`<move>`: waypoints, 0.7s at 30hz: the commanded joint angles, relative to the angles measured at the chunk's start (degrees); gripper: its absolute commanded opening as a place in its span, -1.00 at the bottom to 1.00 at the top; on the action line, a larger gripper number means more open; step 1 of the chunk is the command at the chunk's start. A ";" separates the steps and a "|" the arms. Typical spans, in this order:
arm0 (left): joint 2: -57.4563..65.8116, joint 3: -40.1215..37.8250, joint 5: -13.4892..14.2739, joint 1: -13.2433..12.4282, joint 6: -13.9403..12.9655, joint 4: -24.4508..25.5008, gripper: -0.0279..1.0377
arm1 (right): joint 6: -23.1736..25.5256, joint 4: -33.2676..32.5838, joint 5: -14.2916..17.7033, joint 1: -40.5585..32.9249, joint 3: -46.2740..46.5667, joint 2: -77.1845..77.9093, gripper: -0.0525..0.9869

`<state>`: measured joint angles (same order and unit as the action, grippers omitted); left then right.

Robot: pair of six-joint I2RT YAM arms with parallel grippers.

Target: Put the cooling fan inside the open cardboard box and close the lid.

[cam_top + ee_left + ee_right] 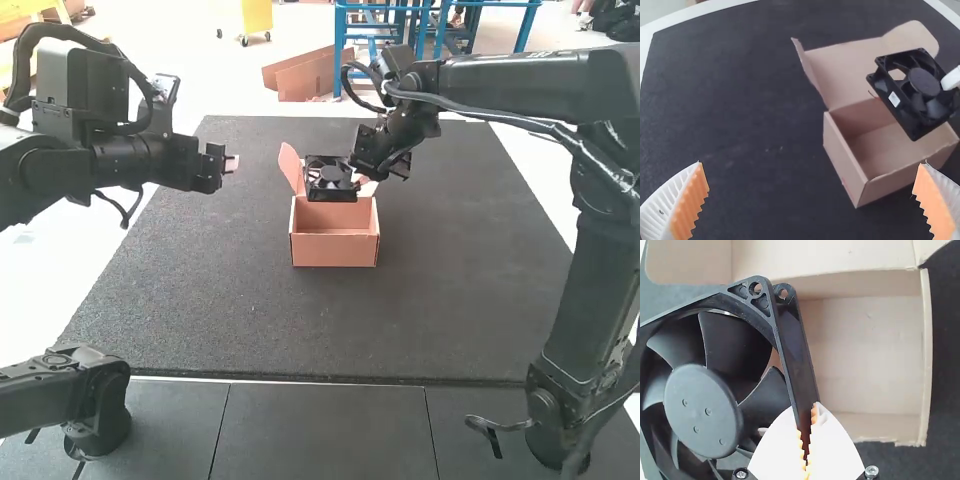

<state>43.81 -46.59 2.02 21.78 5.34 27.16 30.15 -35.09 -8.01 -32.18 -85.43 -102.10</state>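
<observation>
1. Fan point(330, 181): held tilted just above the box's open top, not yet inside. The right fingers point(780, 452) are closed on one thin edge of its frame.
2. Box point(335, 240): stands on the desk point(180, 300) with its top open and its lid point(850, 70) upright behind the fan. The inside looks bare.
3. Left fingers point(687, 200): spread wide and holding nothing, to the left of the box and well apart from it.
4. Step in hand (a judgement): lowering the fan into the box.
   - The fan looks clearly narrower than the opening, but its frame should still be squared to the walls first.
   - It should then go straight down, clear of the rim and the lid.
   - Release is best once it rests on the floor of the box.
   - A corner catching the rim would probably push the light box across the desk.
   - The grip on one edge may let the fan swing.
5. Views compared:
   - The high view alone gives the layout: both arms, the box between them, the fan over it.
   - The left wrist view shows the lid's rounded tab, the box's depth and a small label on the fan's frame.
   - The right wrist view shows the grip itself: toothed orange pads meet on the frame edge, below a corner with mounting holes. The far inner wall of the box lies beyond.
</observation>
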 commanded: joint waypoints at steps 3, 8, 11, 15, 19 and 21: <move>-0.83 0.09 -0.44 0.46 0.81 -0.61 0.87 | 1.40 1.87 1.86 -0.34 -2.81 -1.78 -0.93; -0.83 0.09 -0.44 0.46 1.16 -0.53 0.87 | 1.23 3.01 2.39 -0.25 -2.55 -4.33 -0.93; -0.83 0.01 -0.35 0.28 1.42 -0.26 0.87 | 1.23 3.54 2.47 -0.25 -2.46 -5.74 -0.93; -0.83 0.01 -0.44 0.28 1.60 -0.26 0.87 | 1.05 3.80 3.26 -0.16 -1.94 -7.49 -0.93; -0.83 0.01 -0.35 0.37 1.60 -0.53 0.87 | 0.43 4.07 3.62 -0.16 -0.88 -9.25 -0.93; -0.83 0.01 -0.35 0.28 1.60 -0.61 0.87 | 0.35 4.15 3.79 -0.16 -0.53 -10.22 -0.93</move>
<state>43.81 -46.59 1.91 21.76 6.52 27.16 30.63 -31.59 -4.97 -32.16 -85.43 -112.12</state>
